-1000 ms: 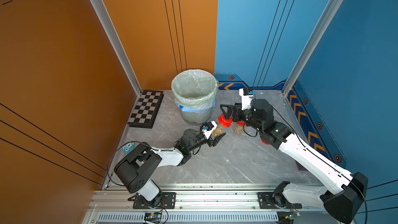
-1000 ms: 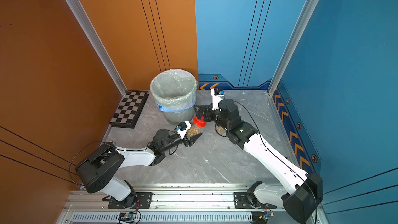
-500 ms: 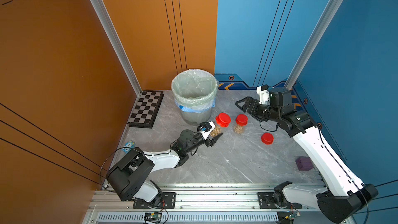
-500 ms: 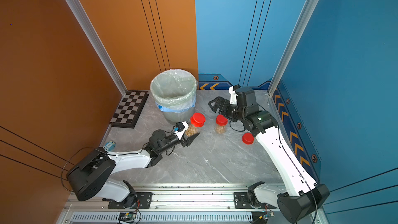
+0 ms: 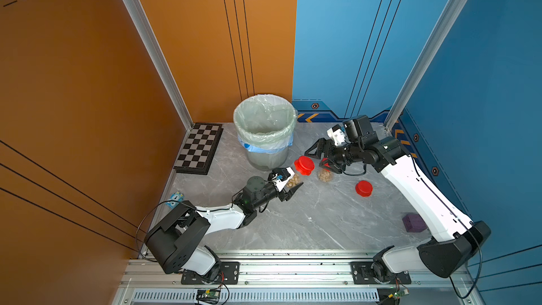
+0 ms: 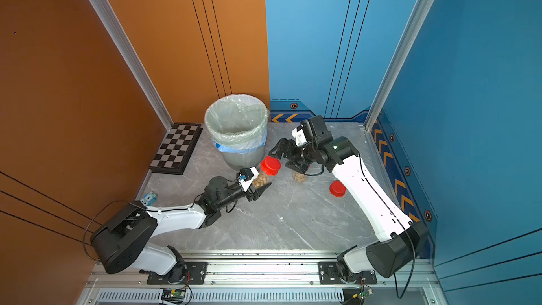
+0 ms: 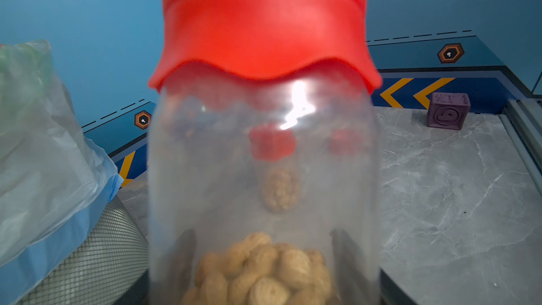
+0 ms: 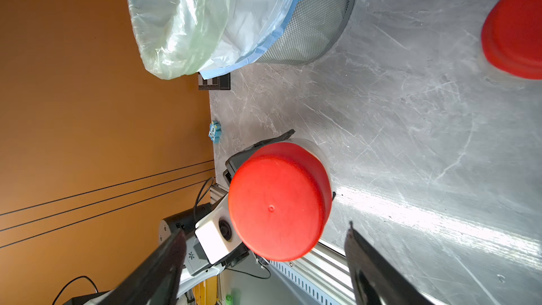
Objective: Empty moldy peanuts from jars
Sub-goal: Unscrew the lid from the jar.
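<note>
My left end effector [image 5: 291,180] is clamped on the jar [image 7: 264,171], peanuts [image 7: 264,271] pooled in its base, at 5 o'clock of the bin [image 5: 265,158]; my right end effector [image 8: 265,228] stands open short of its red lid [image 8: 278,200], touching nothing. I judge the lid not yet between those jaws, so closing could catch only the rim and wrench the jar askew. A slip might also topple the second jar [image 5: 325,176] at its 3 o'clock.

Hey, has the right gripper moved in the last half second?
Yes. The right gripper has swung closer to the bin, now open beside the red lid of the jar the left gripper holds.
</note>
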Controlling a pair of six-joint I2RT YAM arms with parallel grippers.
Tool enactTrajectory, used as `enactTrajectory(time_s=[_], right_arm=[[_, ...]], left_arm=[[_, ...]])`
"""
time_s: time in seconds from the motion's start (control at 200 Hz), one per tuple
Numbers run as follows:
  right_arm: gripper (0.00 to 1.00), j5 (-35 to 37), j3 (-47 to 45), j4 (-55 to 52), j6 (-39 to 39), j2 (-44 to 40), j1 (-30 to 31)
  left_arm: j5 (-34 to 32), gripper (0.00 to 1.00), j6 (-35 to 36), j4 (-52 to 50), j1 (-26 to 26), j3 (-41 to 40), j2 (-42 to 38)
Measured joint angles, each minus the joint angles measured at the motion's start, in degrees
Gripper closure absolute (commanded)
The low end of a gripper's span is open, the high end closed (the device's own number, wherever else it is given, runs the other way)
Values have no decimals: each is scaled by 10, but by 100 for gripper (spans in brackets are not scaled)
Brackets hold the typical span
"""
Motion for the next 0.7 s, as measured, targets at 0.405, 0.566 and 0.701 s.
enactTrajectory(time_s=[0.405, 0.566, 0.701], right_arm=[[17, 8, 49, -73, -34, 61, 29], [17, 19, 62, -83, -43, 69, 35], [18, 28, 83, -96, -52, 83, 43]], left_arm=[[-3, 45, 12, -4, 0, 0, 0], [-3, 46, 12, -8, 0, 0, 0], [-3, 46, 12, -14, 0, 0, 0]])
